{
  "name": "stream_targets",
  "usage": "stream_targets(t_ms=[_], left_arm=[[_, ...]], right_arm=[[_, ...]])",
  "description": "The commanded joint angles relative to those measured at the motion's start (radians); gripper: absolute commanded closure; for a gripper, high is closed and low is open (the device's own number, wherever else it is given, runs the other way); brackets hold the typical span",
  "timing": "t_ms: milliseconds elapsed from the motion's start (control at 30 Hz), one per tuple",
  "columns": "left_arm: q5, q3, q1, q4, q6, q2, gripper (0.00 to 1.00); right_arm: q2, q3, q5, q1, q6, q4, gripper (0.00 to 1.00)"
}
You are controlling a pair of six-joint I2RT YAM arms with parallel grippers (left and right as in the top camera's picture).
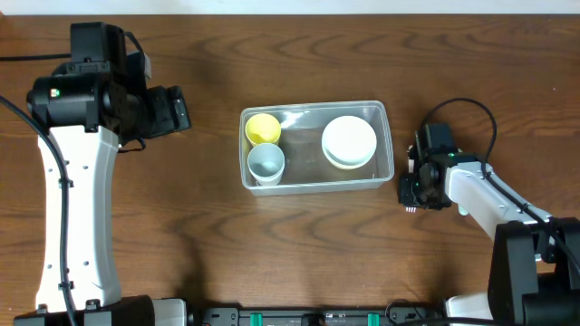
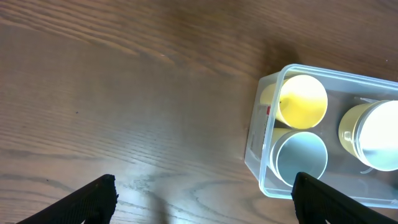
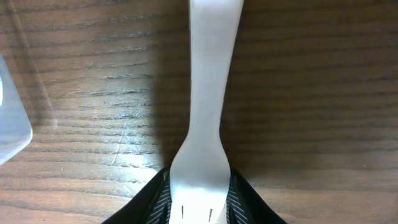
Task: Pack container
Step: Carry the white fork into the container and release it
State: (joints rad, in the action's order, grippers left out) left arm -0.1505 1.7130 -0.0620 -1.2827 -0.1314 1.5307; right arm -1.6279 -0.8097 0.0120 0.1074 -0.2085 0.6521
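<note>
The clear container (image 1: 313, 184) sits mid-table and holds a yellow cup (image 1: 263, 129), a pale blue cup (image 1: 265, 162) and a white bowl (image 1: 349, 141) stacked on a yellow one. My left gripper (image 1: 181, 110) is open and empty, raised to the left of the container. In the left wrist view (image 2: 202, 193) its fingers frame bare table, with the container (image 2: 255, 143), yellow cup (image 2: 301, 101) and blue cup (image 2: 300, 158) at the right. My right gripper (image 1: 412, 188) is just right of the container, shut (image 3: 199, 202) on a white plastic fork (image 3: 208, 93).
The table is dark brown wood (image 1: 208, 235). A corner of the container (image 3: 9, 124) shows at the left edge of the right wrist view. The right arm's base and cable sit at the front right (image 1: 535, 263).
</note>
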Motion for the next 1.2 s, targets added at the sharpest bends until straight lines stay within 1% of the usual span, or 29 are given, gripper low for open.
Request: stream_targets(t_ms=[0, 67, 133, 167, 233, 333, 467, 600, 733, 833, 1000, 1167], left_arm=[[0.005, -0.008, -0.003, -0.005, -0.001, 0.005, 0.10], [0.005, -0.008, -0.003, -0.005, -0.001, 0.005, 0.10], [0.005, -0.008, -0.003, -0.005, -0.001, 0.005, 0.10], [0.005, -0.008, -0.003, -0.005, -0.001, 0.005, 0.10], [0.005, -0.008, -0.003, -0.005, -0.001, 0.005, 0.09], [0.005, -0.008, -0.003, -0.005, -0.001, 0.005, 0.10], [0.005, -0.008, -0.003, -0.008, -0.001, 0.005, 0.10], [0.005, -0.008, -0.003, -0.009, -0.001, 0.005, 0.09], [0.005, -0.008, -0.003, -0.011, -0.001, 0.005, 0.10], [0.005, -0.008, -0.003, -0.011, -0.001, 0.005, 0.09], [0.005, -0.008, -0.003, -0.013, -0.001, 0.005, 0.10], [0.005, -0.008, -0.003, -0.019, -0.001, 0.005, 0.10]], right_arm=[[-0.009, 0.014, 0.015, 0.009, -0.005, -0.006, 0.77], [-0.009, 0.013, 0.015, 0.009, -0.005, -0.006, 0.85], [-0.007, 0.012, 0.014, 0.009, -0.005, -0.006, 0.97], [-0.006, 0.009, 0.014, 0.009, -0.005, -0.006, 0.99], [0.002, -0.006, 0.000, 0.009, -0.009, -0.001, 0.99], [0.033, -0.060, -0.062, 0.009, -0.027, 0.051, 0.99], [0.103, -0.204, -0.152, 0.009, -0.019, 0.177, 0.99], [0.164, -0.376, -0.158, 0.017, 0.044, 0.272, 0.99], [0.191, -0.541, -0.050, 0.074, 0.237, 0.339, 0.99], [0.190, -0.608, 0.006, 0.150, 0.394, 0.361, 0.99], [0.177, -0.600, 0.068, 0.294, 0.691, 0.360, 0.99], [0.126, -0.581, 0.068, 0.367, 0.883, 0.362, 0.99]])
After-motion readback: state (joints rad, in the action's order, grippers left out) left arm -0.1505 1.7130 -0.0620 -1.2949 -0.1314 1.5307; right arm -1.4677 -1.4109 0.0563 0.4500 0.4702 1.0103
